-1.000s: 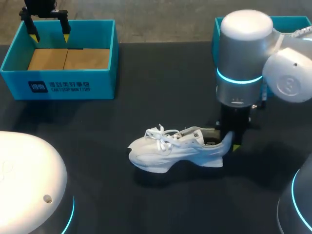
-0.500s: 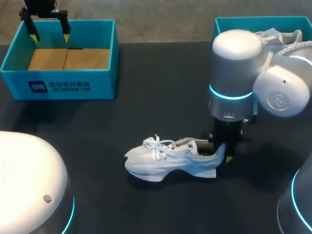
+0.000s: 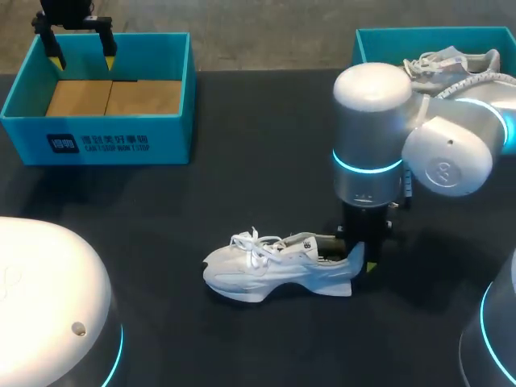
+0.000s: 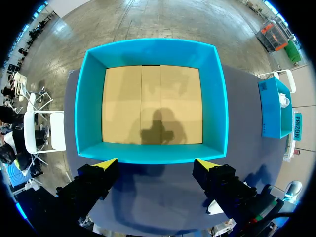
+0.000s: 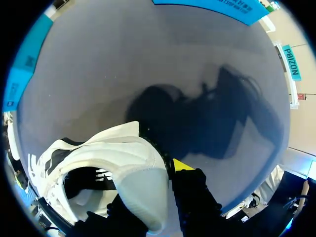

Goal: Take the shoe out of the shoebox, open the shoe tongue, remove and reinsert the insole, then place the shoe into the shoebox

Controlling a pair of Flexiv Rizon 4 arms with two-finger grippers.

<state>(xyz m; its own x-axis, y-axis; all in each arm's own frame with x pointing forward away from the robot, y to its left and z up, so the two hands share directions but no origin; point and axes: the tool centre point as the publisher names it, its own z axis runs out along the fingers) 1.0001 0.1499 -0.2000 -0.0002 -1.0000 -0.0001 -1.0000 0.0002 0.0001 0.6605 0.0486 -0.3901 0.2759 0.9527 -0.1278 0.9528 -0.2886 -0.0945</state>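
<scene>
Now the white shoe (image 3: pixel 278 270) sits upright on the dark surface (image 3: pixel 242 185), toe toward my left, laces loose on top. My right pincer (image 3: pixel 360 260) comes straight down at the heel and is clenched on the shoe, with the heel collar pinched between its two fingers. My left pincer (image 4: pixel 155 165) hangs released, fingers wide apart, above one wall of the cardboard-floored teal shoebox (image 3: pixel 97 145) at far left. A second shoe (image 3: pixel 447 60) lies in the other teal box (image 3: pixel 379 40) at far right
</scene>
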